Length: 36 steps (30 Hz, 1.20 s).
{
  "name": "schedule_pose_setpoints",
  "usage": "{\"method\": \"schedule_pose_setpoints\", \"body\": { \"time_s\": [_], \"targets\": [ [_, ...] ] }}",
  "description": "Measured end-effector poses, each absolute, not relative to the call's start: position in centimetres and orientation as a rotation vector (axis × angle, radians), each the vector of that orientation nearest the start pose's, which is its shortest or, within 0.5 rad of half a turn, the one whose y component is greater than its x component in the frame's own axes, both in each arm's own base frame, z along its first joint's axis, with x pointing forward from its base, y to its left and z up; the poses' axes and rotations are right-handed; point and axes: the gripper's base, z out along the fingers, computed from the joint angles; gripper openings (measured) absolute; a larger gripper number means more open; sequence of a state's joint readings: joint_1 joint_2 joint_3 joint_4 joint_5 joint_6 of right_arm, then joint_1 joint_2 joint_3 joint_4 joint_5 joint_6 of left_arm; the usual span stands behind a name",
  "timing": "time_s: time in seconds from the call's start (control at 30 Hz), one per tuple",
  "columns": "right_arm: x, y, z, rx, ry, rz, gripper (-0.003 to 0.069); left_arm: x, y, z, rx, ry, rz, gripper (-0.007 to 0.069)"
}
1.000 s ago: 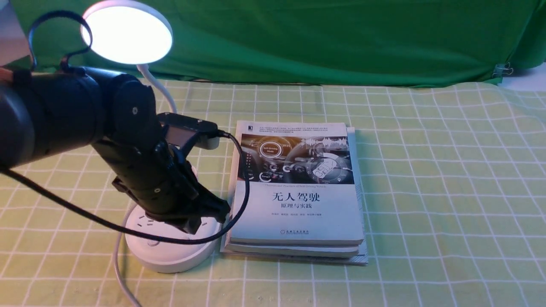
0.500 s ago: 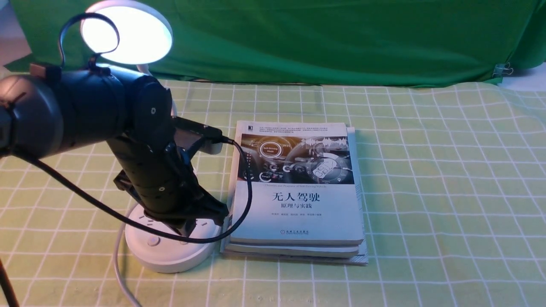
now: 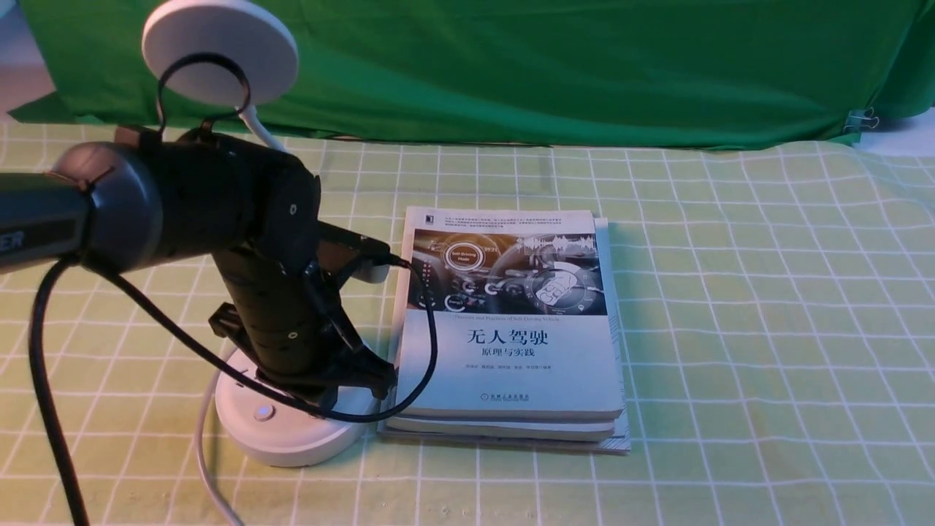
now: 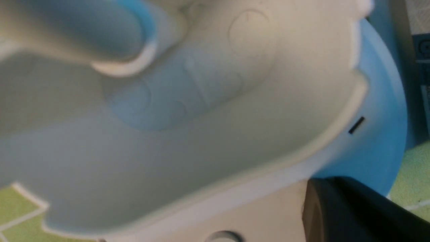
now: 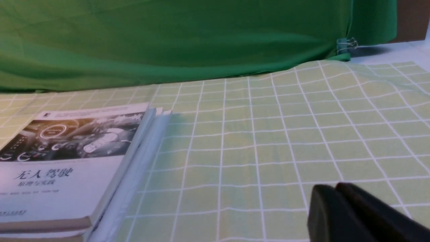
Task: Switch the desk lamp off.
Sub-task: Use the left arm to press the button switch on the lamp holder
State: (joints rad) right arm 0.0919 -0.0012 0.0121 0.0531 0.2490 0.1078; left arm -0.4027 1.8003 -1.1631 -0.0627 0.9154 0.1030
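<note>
The desk lamp stands at the left in the front view. Its flat round head (image 3: pixel 219 51) is dark, and a thin neck (image 3: pixel 257 126) runs down behind my left arm. My left gripper (image 3: pixel 329 398) looks shut and points straight down, its tip resting on top of the round white base (image 3: pixel 285 438), beside a small faintly glowing button (image 3: pixel 263 413). In the left wrist view the base (image 4: pixel 201 134) fills the frame, blurred, with the black gripper tip (image 4: pixel 336 208) on it. My right gripper (image 5: pixel 336 201) is shut and empty above the checked cloth; it is outside the front view.
A stack of books (image 3: pixel 511 329) lies right beside the lamp base, also in the right wrist view (image 5: pixel 67 161). The lamp's white cord (image 3: pixel 208 475) runs toward the front edge. A green backdrop (image 3: pixel 548 66) hangs behind the table, held by a clip (image 3: pixel 862 118).
The lamp head was lit and is now dark. My left arm has swung right and tilted more upright, its tip now down on the base.
</note>
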Motion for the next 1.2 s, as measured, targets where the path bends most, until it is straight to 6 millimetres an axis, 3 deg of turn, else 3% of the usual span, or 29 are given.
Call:
{"method": "schedule_pose_setpoints", "body": {
  "time_s": [0.3,0.47,0.67,0.9,1.03,1.2],
  "targets": [
    [5.5,0.6,18.7,0.049,1.746,0.195,0.0029,29.8,-13.2,21.7,0.675,2.889,-0.12,0.0006],
    [5.5,0.6,18.7,0.049,1.746,0.195,0.0029,29.9,-13.2,20.9,0.677,2.905,-0.116,0.0006],
    [5.5,0.6,18.7,0.05,1.746,0.196,0.0029,30.5,-13.5,18.3,0.683,2.962,-0.106,0.0006],
    [5.5,0.6,18.7,0.05,1.746,0.196,0.0029,30.5,-13.5,18.4,0.683,2.961,-0.106,0.0006],
    [5.5,0.6,18.7,0.05,1.745,0.196,0.0029,29.6,-13.1,19.6,0.676,2.961,-0.111,0.0006],
    [5.5,0.6,18.7,0.049,1.746,0.195,0.0029,26.0,-11.7,24.2,0.588,2.795,-0.179,0.0006]
  ]
}}
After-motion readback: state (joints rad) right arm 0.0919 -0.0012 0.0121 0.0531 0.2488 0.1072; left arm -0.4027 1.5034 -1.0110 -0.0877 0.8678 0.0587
